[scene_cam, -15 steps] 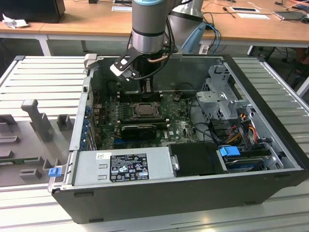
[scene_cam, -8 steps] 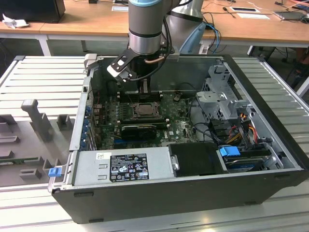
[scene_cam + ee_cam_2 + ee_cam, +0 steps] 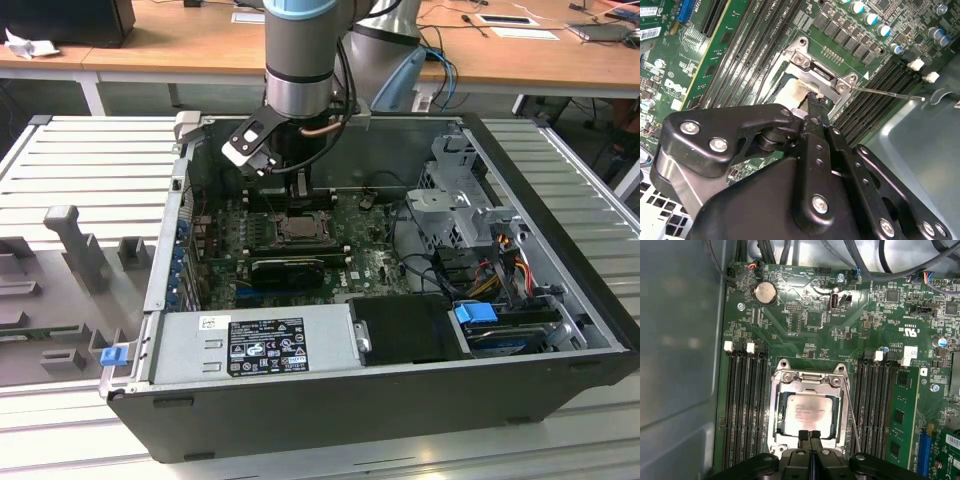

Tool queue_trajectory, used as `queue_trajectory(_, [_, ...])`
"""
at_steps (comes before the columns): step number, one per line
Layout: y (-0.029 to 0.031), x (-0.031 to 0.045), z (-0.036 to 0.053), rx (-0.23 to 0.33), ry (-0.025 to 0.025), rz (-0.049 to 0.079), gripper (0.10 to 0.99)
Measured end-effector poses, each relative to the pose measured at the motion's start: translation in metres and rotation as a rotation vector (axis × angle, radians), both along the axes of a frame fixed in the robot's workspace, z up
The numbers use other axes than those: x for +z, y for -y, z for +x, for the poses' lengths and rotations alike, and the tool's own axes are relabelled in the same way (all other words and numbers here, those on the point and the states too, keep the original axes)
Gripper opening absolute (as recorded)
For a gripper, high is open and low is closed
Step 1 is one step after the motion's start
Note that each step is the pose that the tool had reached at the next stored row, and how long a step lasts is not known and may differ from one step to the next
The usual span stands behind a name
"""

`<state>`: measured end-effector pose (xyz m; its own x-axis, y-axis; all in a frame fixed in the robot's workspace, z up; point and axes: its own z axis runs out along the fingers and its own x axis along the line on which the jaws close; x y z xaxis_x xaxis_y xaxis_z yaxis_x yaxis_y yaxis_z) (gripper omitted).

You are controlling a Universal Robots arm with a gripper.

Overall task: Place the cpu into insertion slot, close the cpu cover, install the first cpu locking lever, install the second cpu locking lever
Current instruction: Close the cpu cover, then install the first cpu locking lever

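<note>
Judged step: closing cover, near done; levers not yet latched. Seated cpu (image 3: 810, 412) lies in insertion slot (image 3: 298, 228), mid motherboard (image 3: 805, 320), between memory slot banks (image 3: 745, 405). Chip top pale silver, flat, square to frame. Silvery cpu cover (image 3: 776, 410) looks down over it, chip showing through window. Fingertips of gripper (image 3: 809, 436) pressed together, pinching nothing, at cover edge opposite hinge; contact unclear. Thin locking lever (image 3: 852, 415) beside socket looks unlatched. Latching calls for precise catch on slim rod.

You see the cpu (image 3: 807, 412) with its pale silver-grey top, framed by the shiny silvery cpu cover (image 3: 810, 383); around them the circuit board (image 3: 805, 315) is green, the memory slots (image 3: 745, 405) black, your gripper (image 3: 809, 436) matte black, the drive tab (image 3: 476, 313) bright blue
</note>
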<state>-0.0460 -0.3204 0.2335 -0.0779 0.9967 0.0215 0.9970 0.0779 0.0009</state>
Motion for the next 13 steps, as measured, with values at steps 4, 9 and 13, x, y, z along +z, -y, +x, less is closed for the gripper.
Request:
queue_trajectory(4, [0.0001, 0.0001, -0.0006, 0.000, -0.0001, 0.000, 0.106])
queue_trajectory(9, [0.0000, 0.0057, -0.0006, 0.000, 0.0002, -0.001, 0.106])
queue_trajectory(13, [0.0001, 0.0091, -0.0006, 0.000, 0.0000, -0.001, 0.106])
